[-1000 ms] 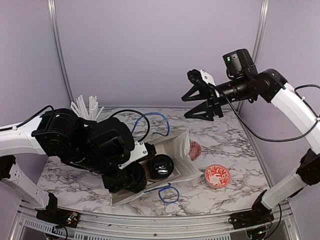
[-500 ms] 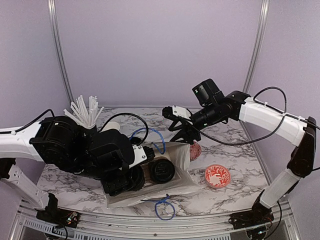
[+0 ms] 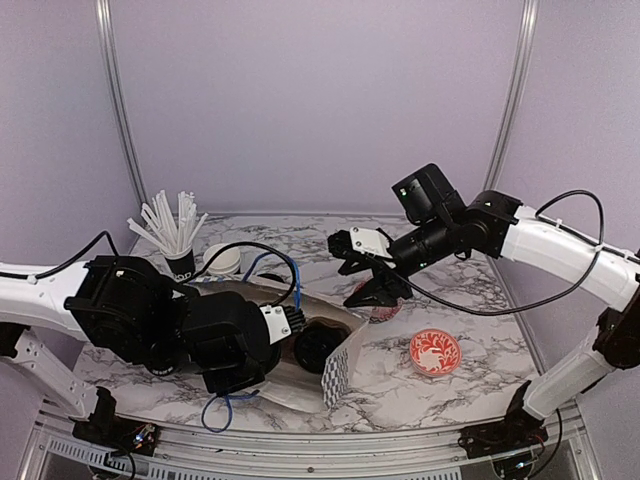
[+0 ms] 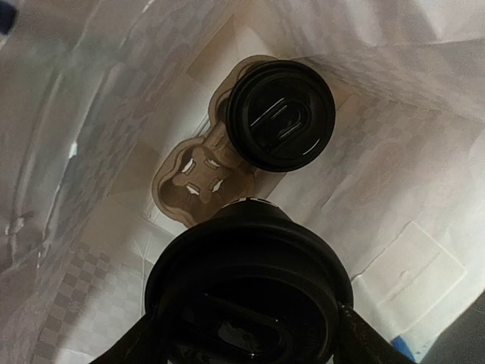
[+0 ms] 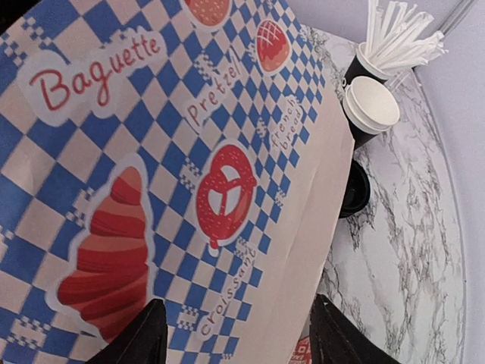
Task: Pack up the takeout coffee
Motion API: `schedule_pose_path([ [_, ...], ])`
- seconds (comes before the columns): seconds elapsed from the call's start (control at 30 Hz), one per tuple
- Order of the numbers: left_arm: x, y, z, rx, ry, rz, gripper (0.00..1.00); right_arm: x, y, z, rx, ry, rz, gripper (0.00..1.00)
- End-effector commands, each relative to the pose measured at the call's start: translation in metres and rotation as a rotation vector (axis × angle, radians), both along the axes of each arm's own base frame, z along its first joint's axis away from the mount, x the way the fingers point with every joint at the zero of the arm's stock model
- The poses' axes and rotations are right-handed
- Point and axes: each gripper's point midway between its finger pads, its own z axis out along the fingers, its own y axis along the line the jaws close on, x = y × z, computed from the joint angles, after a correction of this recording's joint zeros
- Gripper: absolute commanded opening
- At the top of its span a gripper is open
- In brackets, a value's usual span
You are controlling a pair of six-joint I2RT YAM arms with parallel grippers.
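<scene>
Holding a lidded coffee cup (image 4: 250,288) inside the paper bag (image 5: 189,152): left claw (image 4: 250,337), closed around it. Second lidded cup (image 4: 280,114) seated in the bag's carrier (image 4: 193,178). Right claw (image 3: 375,288): spread wide, empty, above the bag.

A robot lab cell: plain lilac walls (image 3: 300,100), metal posts (image 3: 115,100), marble-print table (image 3: 400,400)

White arms (image 3: 560,238), blk joints (image 3: 140,315), prob. plastic

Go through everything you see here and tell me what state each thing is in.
Paper bag: open, left gripper inside.
Seated cup: lidded, in the carrier.
Held cup: lidded, gripped by left gripper.
Right gripper: open, at the bag.
Stacked cups: lidless, nested.
Straw cup: holds straws.
</scene>
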Motion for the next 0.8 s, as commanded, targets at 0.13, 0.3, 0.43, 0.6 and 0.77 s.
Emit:
schedule_pose_path([
  [0.13,0.021,0.003,0.015,-0.053,-0.164,-0.010,0.56,0.087,-0.006,0.018,0.071,0.008,-0.174,0.64],
  [0.3,0.028,0.007,0.011,-0.059,-0.184,-0.009,0.55,0.124,0.007,-0.007,0.037,0.037,-0.222,0.64],
  [0.43,0.034,0.010,0.012,-0.105,-0.206,-0.015,0.55,0.137,0.021,-0.024,0.024,0.100,-0.222,0.63],
  [0.6,0.045,0.013,0.009,-0.151,-0.254,-0.010,0.53,0.152,0.032,-0.040,0.009,0.147,-0.238,0.63],
  [0.77,0.049,0.010,-0.006,-0.156,-0.267,-0.041,0.53,0.156,0.038,-0.059,-0.017,0.200,-0.233,0.63],
])
